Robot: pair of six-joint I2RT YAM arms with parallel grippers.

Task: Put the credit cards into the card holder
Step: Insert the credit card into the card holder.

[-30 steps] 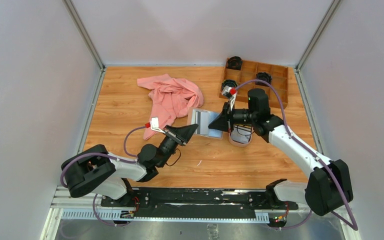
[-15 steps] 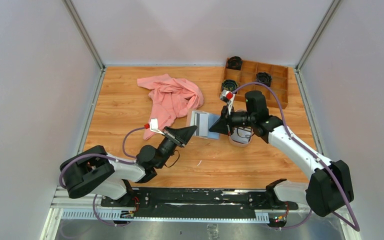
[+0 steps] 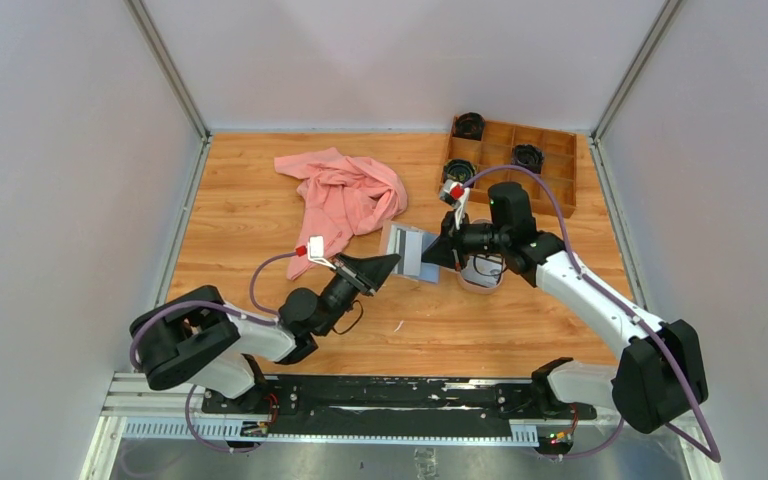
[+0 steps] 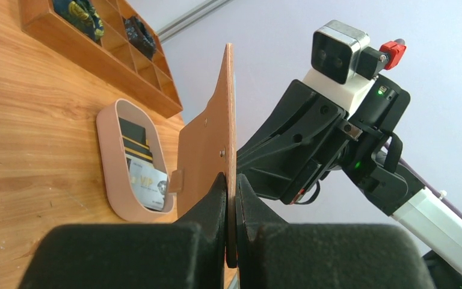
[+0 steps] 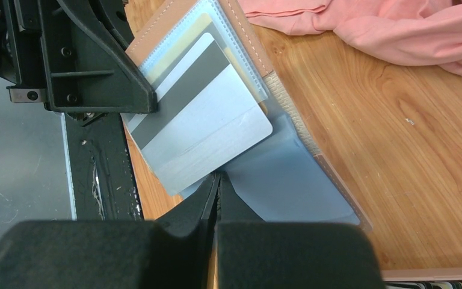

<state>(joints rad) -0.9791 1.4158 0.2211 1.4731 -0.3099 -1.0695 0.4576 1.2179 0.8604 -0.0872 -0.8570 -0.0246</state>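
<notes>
Both pincers are clenched: the left gripper [image 4: 231,183] holds the tan-brown folding card holder [image 4: 207,144] upright, and the right gripper [image 5: 218,180] grips a silver-grey plastic credit card [image 5: 204,132] partly inside its blue pocket [image 5: 289,180]. Next, the card likely needs sliding squarely home.

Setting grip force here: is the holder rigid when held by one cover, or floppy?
Probably partly. On the holder, the tan cover stands straight up from the left jaws, so it seems fairly stiff. Its blue pockets splay loose, likely floppy, and may buckle as the card is pushed in.
</notes>
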